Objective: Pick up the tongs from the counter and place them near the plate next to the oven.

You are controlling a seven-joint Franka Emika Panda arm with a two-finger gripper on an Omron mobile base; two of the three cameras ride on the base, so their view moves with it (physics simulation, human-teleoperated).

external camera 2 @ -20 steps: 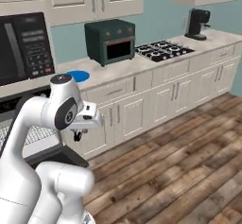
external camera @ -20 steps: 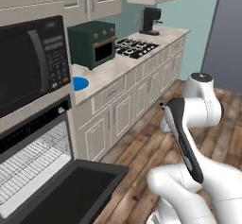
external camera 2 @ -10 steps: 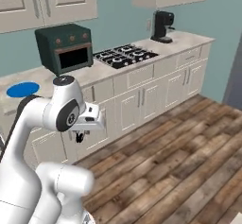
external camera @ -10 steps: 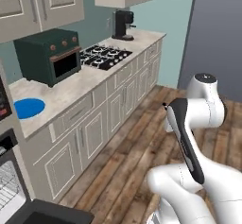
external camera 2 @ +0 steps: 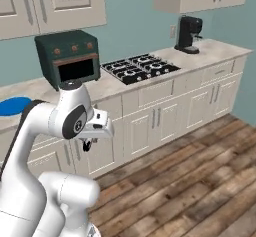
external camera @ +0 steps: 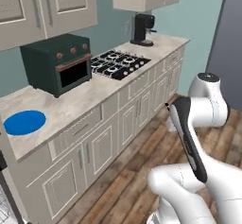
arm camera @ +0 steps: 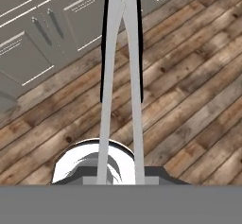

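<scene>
The tongs (arm camera: 121,72) run straight out from the hand as two pale grey arms with dark edges, hanging over the wooden floor. My gripper (external camera 2: 88,142) is shut on the tongs, held close to the robot's body at cabinet-door height. The blue plate (external camera: 24,122) (external camera 2: 12,106) lies flat on the marbled top at the left, to the left of the dark green oven (external camera: 58,64) (external camera 2: 70,60). The counter is in view.
A gas hob (external camera: 118,62) (external camera 2: 135,68) is set in the worktop right of the oven, with a black coffee machine (external camera: 142,29) (external camera 2: 188,34) beyond it. White cabinet doors (arm camera: 52,29) face the hand. Bare wooden floor (external camera 2: 200,181) stretches to the right.
The whole picture has shifted as the base moved: the microwave has left the views, and the plate and oven have slid left. The arm keeps its pose with the tongs.
</scene>
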